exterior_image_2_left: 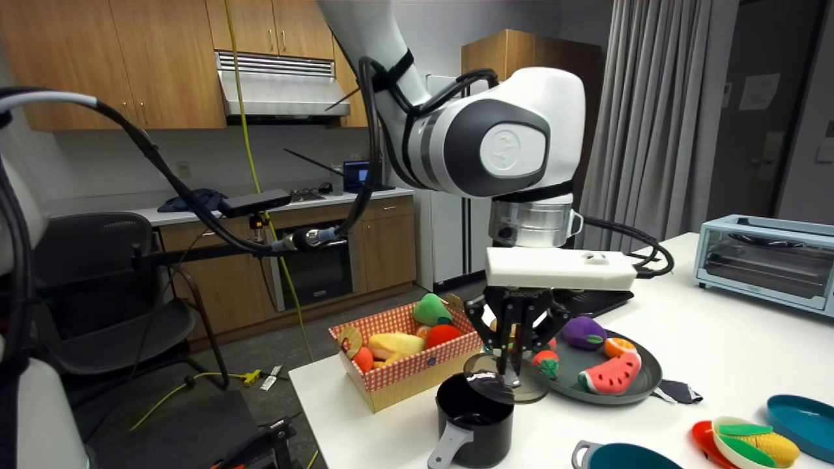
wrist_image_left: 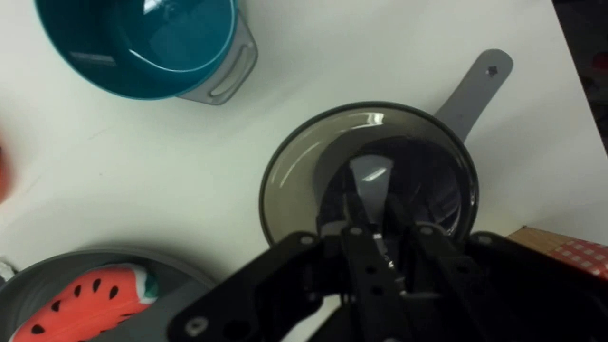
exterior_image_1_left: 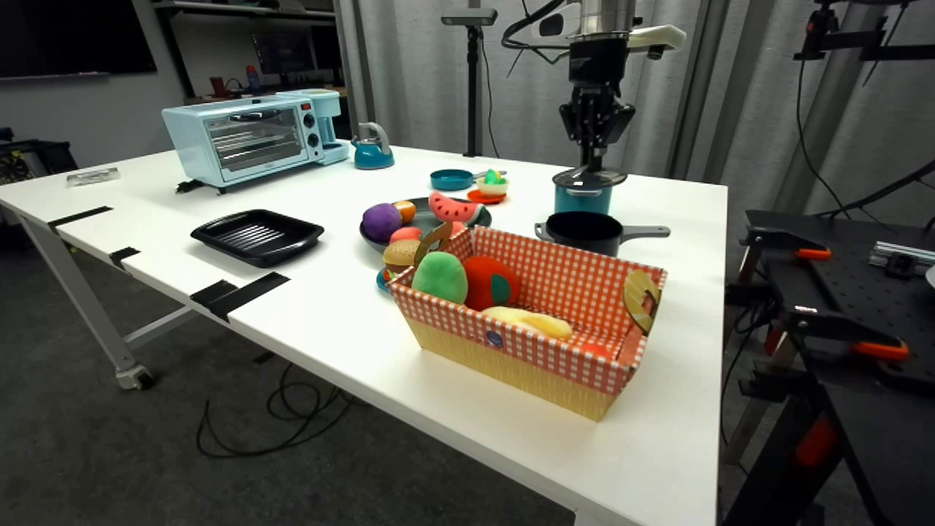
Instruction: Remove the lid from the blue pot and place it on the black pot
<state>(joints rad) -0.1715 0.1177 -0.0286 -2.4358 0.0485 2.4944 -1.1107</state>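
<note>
My gripper (exterior_image_1_left: 593,162) is shut on the grey handle of the round glass lid (exterior_image_1_left: 613,177) and holds the lid level in the air. In an exterior view the lid (exterior_image_2_left: 537,389) overlaps the rim of the black pot (exterior_image_2_left: 479,438). In the wrist view my gripper (wrist_image_left: 373,216) and the lid (wrist_image_left: 290,187) are above the black pot, seen through the glass and off to one side. Its grey handle (wrist_image_left: 470,95) sticks out. The lid is clear of the pot's rim. The blue pot (wrist_image_left: 95,57) stands uncovered beside it; it also shows in both exterior views (exterior_image_1_left: 582,200) (exterior_image_2_left: 629,457).
The red checkered basket (exterior_image_1_left: 511,365) with toy food stands close to the black pot. A grey plate (exterior_image_2_left: 573,384) with toy fruit is on its other side. A blue pan (exterior_image_1_left: 451,180), a kettle (exterior_image_1_left: 373,155), a black tray (exterior_image_1_left: 257,237) and a toaster oven (exterior_image_1_left: 248,139) stand farther off.
</note>
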